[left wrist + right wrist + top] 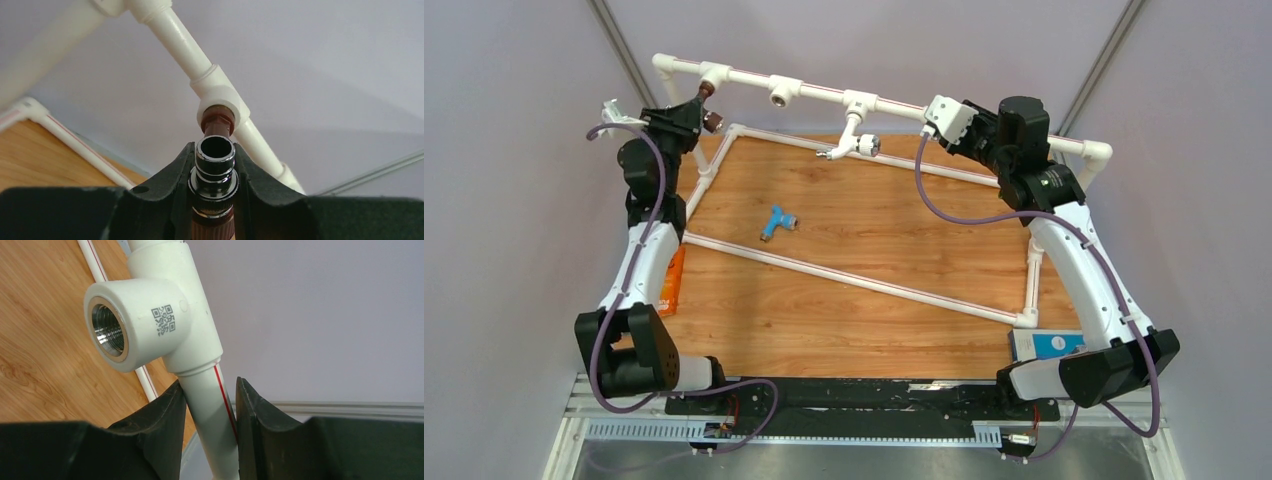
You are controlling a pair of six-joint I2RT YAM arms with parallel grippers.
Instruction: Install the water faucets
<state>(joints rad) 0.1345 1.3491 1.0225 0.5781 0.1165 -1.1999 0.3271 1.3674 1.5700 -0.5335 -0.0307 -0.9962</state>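
Note:
My left gripper is shut on the dark brown faucet, whose threaded end sits in the leftmost tee socket of the white pipe frame. In the left wrist view my gripper holds it by the shiny spout. The white faucet hangs from a tee further right. The light blue faucet lies on the wooden board. My right gripper is shut on the top pipe, just below a tee with an empty metal socket. The green faucet is out of view.
Another empty tee sits between the brown and white faucets. Low white pipes cross and border the wooden board. An orange item lies at the left edge and a blue and white box at the near right.

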